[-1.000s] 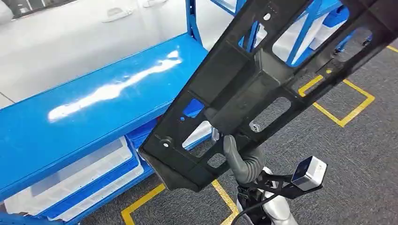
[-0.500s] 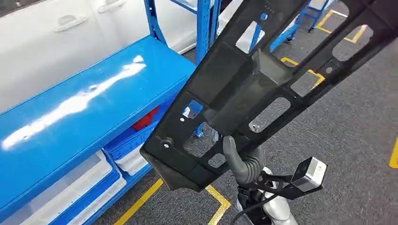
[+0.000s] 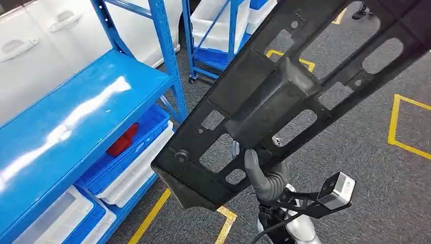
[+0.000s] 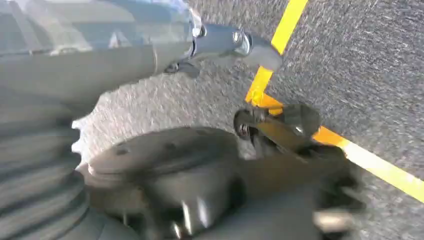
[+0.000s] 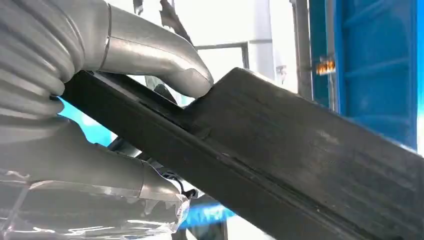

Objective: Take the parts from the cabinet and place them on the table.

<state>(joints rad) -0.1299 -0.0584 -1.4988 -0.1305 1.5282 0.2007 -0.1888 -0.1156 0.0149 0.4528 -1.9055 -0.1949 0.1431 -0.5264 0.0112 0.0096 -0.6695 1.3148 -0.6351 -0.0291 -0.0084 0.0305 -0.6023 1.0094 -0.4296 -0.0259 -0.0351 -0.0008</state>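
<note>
A large black plastic part (image 3: pixel 269 96) with several cut-outs runs slantwise across the head view, from the low centre up to the top right. My right hand (image 3: pixel 267 178) grips it from below near its lower end, thumb up against its face. In the right wrist view the same hand (image 5: pixel 75 100) clamps the part's dark edge (image 5: pixel 300 150) between thumb and fingers. My left hand (image 4: pixel 60 125) hangs over the grey floor, its thumb (image 4: pixel 225 42) stretched out and nothing in its hold; its fingers are blurred.
A blue shelf rack (image 3: pixel 76 112) stands on the left, with white bins (image 3: pixel 132 173) and a red item (image 3: pixel 122 140) on its lower level. White car door panels (image 3: pixel 40 40) lie behind it. A second rack (image 3: pixel 218 30) stands further back. Yellow lines (image 3: pixel 401 122) mark the grey carpet.
The whole picture has shifted: the camera has turned, so the blue rack slides left and more carpet and a second rack appear. The right hand keeps its hold on the part.
</note>
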